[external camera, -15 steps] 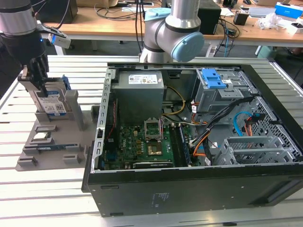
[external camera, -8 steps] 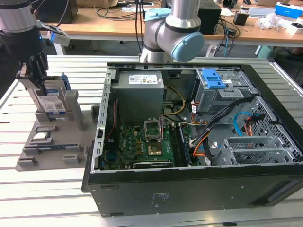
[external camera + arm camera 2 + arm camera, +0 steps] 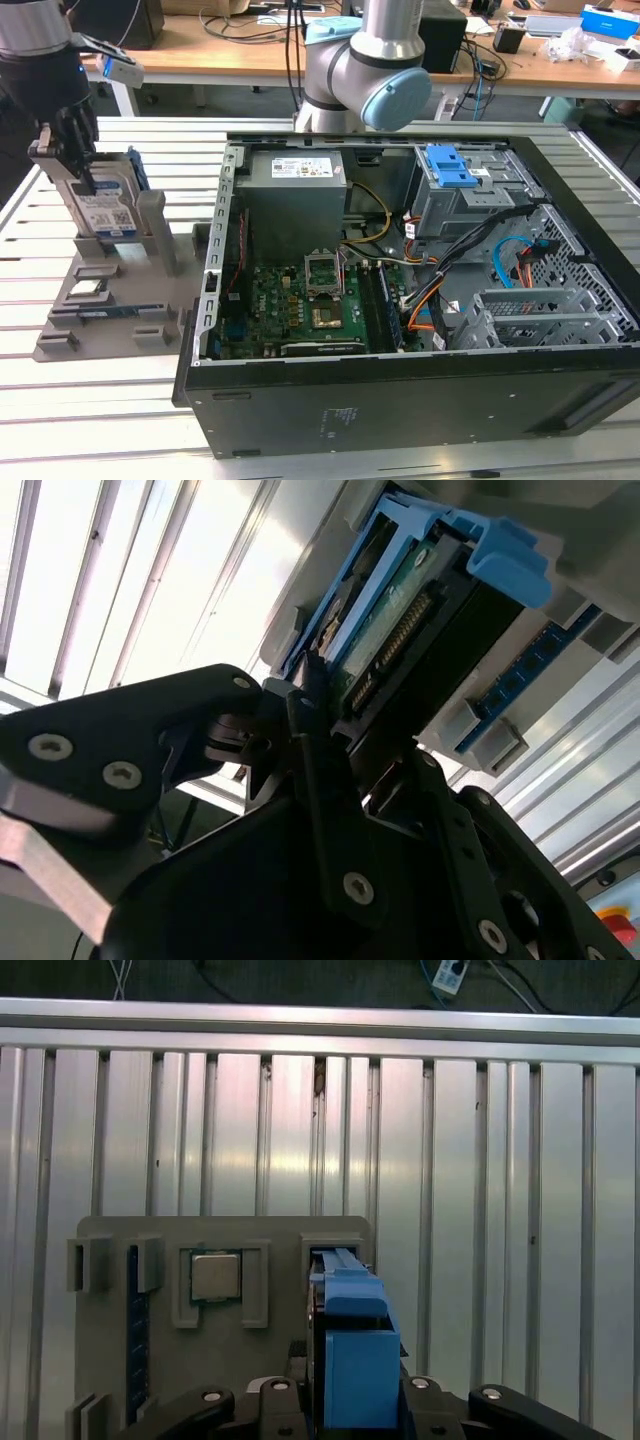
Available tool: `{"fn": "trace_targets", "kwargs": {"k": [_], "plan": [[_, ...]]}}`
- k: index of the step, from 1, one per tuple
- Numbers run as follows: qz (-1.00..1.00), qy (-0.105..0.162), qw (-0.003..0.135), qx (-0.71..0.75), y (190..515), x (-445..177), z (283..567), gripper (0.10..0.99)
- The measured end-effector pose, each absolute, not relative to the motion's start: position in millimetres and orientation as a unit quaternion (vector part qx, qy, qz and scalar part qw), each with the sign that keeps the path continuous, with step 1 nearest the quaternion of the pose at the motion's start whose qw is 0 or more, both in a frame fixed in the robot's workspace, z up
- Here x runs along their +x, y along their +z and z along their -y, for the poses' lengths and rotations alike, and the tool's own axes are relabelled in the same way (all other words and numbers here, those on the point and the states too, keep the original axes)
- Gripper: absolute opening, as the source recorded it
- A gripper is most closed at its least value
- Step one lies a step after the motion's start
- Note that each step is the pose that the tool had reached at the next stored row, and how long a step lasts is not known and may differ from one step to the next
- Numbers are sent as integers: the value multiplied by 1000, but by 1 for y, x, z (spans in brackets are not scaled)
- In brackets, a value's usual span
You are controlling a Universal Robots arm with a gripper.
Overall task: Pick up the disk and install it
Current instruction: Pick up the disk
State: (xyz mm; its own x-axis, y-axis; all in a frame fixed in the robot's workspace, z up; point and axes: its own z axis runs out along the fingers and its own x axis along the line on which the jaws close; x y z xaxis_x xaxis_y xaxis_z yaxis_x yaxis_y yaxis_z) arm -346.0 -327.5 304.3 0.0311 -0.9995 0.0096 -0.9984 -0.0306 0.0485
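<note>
- We see the gripper (image 3: 66, 168) clenched on the disk (image 3: 108, 208), which stands upright in the holder (image 3: 100, 330) by the table's (image 3: 80, 420) edge on the exterior view's left.
- A tilted lift may jam it against the holder's posts.
- Our top-edge hold may slip.

The arm's tool (image 3: 68, 172) points straight down, clamped onto the disk (image 3: 108, 212).

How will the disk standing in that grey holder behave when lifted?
The disk looks like a rigid metal slab, so probably stiff and heavyish. Its blue carrier is plastic and may flex. Standing on edge in the holder, it could tip.
</note>
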Motion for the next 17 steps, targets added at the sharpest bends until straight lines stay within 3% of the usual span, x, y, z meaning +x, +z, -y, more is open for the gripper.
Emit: {"fn": "trace_targets", "kwargs": {"k": [17], "plan": [[696,-13,21,718,338,-346,327,365]]}}
